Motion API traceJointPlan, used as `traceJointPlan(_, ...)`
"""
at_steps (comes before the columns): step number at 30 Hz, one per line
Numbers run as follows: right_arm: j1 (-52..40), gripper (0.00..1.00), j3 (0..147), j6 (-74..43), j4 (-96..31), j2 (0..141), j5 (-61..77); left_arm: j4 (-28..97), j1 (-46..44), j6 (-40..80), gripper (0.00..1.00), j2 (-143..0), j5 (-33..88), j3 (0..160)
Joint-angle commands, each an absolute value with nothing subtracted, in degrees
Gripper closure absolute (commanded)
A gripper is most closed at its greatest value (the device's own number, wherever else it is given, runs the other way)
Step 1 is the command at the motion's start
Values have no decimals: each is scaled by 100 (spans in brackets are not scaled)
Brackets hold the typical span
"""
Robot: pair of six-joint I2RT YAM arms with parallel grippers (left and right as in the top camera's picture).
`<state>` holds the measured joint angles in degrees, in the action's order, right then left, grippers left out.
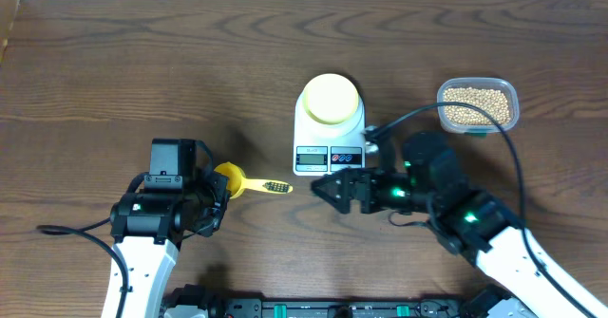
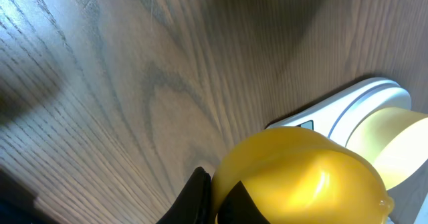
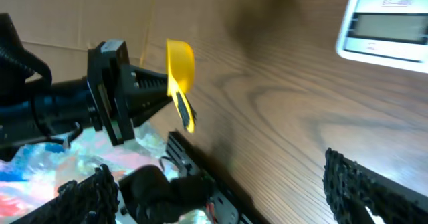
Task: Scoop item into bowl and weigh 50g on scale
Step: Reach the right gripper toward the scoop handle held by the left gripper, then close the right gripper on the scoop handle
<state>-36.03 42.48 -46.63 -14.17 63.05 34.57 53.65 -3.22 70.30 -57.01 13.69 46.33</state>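
Before the scale [image 1: 329,128], above the worktop [image 1: 142,71]:
left pincer [image 1: 220,181] clamped on yellow scoop [image 1: 237,179]; right pincer [image 1: 320,187] apart, near its handle

Robotics lab bench, wood-grain table [image 1: 114,71], two cabled arms [image 1: 503,242]

loads of bare bench [image 1: 142,62] left of and behind the scale [image 1: 328,145], open lane between scale and bean tub [image 1: 478,105], black cable [image 1: 394,121] arching across it, front's tight, right end effector [image 1: 323,187] sitting just before the scale, scoop [image 1: 252,184] handle poking toward it
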Motion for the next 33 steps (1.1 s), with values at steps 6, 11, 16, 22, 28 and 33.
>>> traceJointPlan(6,-4375,15,4239,-5959,276,7472,3288,5367,-331,7087,93,-5725,1417,4635)
traceJointPlan(11,-4755,18,4239,-5959,1142,7837,3164,5367,-336,7236,93,-5725,1441,4635)
traceJointPlan(16,-4974,28,4239,-6261,1356,8016,2849,5369,-338,7231,93,-5725,1461,4635)
traceJointPlan(22,-5074,39,4239,-6342,1568,8016,2685,5371,-338,7220,93,-5725,1555,4635)
traceJointPlan(28,-5074,46,4239,-6344,1608,8016,2689,5369,-429,7185,93,-5725,1715,4635)
traceJointPlan(33,-5074,53,4239,-6495,1610,8016,2687,5365,-639,7188,93,-5725,1708,4635)
